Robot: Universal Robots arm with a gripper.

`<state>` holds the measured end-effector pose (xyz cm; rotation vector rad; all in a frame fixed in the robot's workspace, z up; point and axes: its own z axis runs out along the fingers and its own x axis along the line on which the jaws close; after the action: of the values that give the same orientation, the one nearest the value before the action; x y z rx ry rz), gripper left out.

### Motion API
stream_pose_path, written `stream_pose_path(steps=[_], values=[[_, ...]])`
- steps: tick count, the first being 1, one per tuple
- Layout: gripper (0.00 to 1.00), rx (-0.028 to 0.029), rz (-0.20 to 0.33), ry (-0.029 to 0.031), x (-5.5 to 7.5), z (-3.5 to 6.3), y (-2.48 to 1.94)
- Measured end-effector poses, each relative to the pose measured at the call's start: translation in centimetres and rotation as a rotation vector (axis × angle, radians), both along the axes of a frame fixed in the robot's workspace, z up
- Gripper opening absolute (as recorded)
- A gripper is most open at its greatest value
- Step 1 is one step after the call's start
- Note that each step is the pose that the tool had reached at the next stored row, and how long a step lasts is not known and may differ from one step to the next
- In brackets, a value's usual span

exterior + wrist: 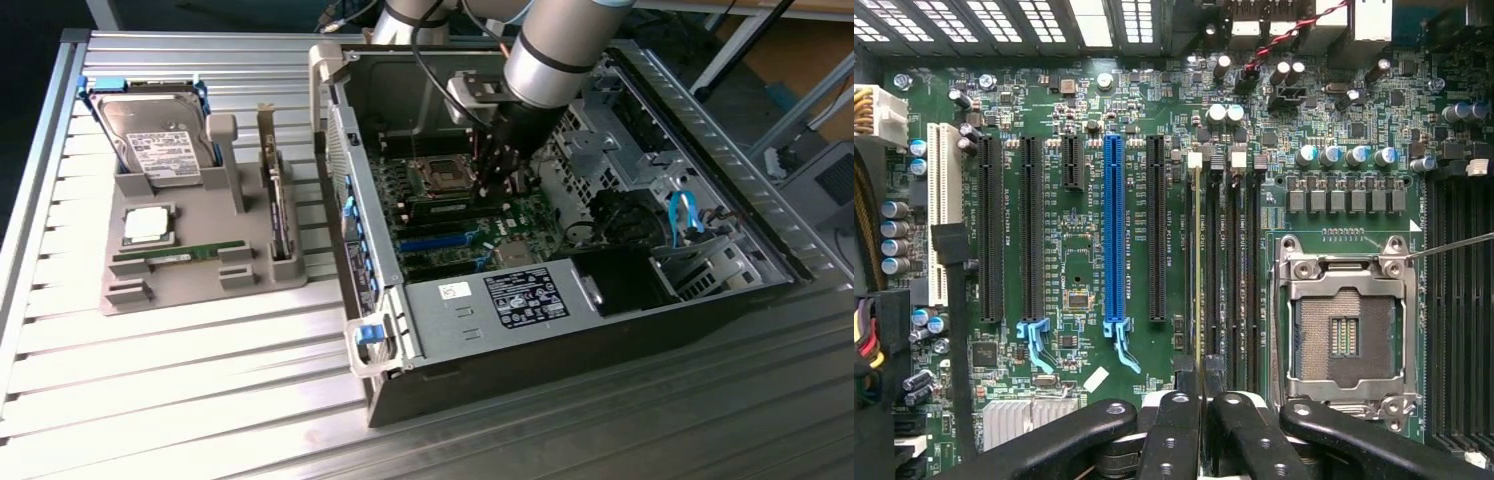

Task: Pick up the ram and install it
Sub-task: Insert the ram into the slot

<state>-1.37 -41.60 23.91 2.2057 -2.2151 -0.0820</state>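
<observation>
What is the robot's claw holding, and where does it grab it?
The memory stick, seen edge-on, its flat sides pinched in the gripper.

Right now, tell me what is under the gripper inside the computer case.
The gripper pinches a memory stick, seen edge-on, over the black memory slots beside the open processor socket. The stick hides the slot beneath it, so seating cannot be judged.

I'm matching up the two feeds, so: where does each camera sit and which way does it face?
Exterior view: high up, off the arm, looking down into the open computer case; the arm reaches in.
Wrist view: on the wrist, facing the motherboard; the gripper is shut on the ram.
Shared: the motherboard and its processor socket.
</observation>
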Motion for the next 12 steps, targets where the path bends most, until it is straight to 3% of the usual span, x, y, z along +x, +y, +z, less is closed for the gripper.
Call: stream_pose_path(steps=[12], values=[[0.12,-0.0003,0.0,0.0001,0.0,-0.15,0.04]])
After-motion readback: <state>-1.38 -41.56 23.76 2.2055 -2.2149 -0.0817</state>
